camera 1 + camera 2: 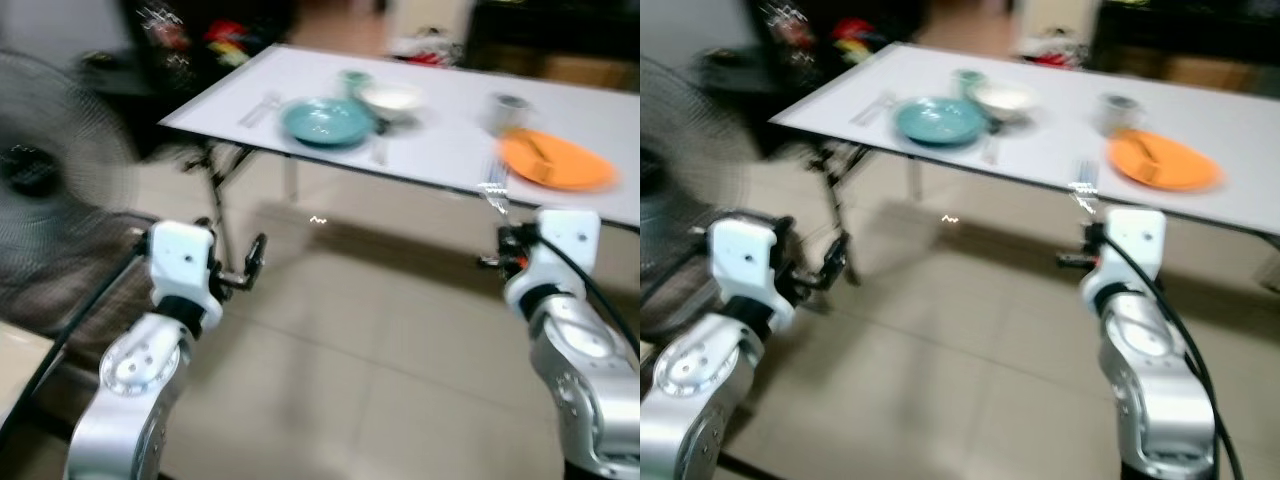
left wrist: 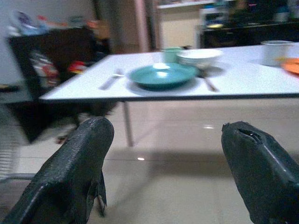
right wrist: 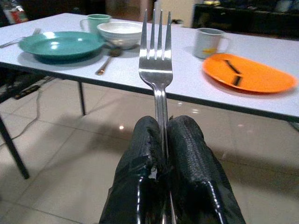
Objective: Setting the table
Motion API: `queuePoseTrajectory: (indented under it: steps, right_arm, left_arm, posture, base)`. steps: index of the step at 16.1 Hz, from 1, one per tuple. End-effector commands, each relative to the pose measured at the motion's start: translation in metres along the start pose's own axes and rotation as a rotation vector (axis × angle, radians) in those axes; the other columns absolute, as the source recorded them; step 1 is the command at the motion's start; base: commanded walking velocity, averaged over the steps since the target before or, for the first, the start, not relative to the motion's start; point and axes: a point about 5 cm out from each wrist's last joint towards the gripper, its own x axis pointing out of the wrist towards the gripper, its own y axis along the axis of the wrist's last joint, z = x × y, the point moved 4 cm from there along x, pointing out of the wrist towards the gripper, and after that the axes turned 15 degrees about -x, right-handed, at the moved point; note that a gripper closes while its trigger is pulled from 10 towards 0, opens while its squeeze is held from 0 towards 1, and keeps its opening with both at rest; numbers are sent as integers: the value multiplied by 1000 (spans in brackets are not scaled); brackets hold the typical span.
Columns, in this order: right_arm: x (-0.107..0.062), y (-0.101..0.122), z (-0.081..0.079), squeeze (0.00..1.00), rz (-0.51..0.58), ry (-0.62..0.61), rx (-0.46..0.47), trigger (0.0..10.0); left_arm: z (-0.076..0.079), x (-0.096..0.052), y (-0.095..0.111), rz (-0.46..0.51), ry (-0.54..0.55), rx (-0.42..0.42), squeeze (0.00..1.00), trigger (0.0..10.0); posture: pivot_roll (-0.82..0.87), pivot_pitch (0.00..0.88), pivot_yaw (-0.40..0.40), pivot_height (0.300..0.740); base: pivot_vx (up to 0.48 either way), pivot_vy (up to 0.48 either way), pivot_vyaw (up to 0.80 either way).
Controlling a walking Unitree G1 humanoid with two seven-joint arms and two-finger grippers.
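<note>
The right gripper (image 3: 161, 154) pinches a light, stiff, slippery metal fork (image 3: 156, 60) by its handle, short of the table's (image 3: 196, 74) near edge, while the left gripper (image 2: 163, 172) gapes empty.

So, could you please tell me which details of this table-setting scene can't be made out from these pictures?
- Dark item on the round orange plate: too small and blurred to identify in every view.
- Silver metal fork: its handle is hidden between the right gripper fingers in the right wrist view.
- Utensil left of the round teal plate: motion blur hides its type in the eye views.
</note>
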Motion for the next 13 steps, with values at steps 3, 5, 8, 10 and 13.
queuePoseTrajectory:
  steps: [3, 5, 8, 10, 13]
  right_arm:
    - [1, 8, -8, 0, 22, 28, 8, 10000]
    - [2, 8, -9, 0, 20, 31, 9, 10000]
    - [5, 10, -8, 0, 19, 34, 7, 10000]
    - [6, 9, -8, 0, 6, 39, -1, 10000]
    - [7, 10, -9, 0, 14, 54, -9, 10000]
  left_arm:
    - [-6, 1, 2, 2, 9, 15, 0, 10000]
    - [-5, 2, 3, 4, 5, 15, 0, 10000]
    - [-4, 4, 3, 6, -5, 16, 0, 10000]
    - [-2, 5, 3, 5, -18, 16, 0, 10000]
    - [-1, 6, 3, 7, -22, 18, 0, 10000]
  posture:
    - [14, 0, 4, 740]
    - [12, 0, 5, 740]
    - [7, 0, 7, 740]
    - [4, 0, 7, 740]
    - [8, 0, 5, 740]
  base:
    - [321, 0, 0]
    - [321, 0, 0]
    - [324, 0, 0]
    - [324, 0, -800]
    - [325, 0, -706]
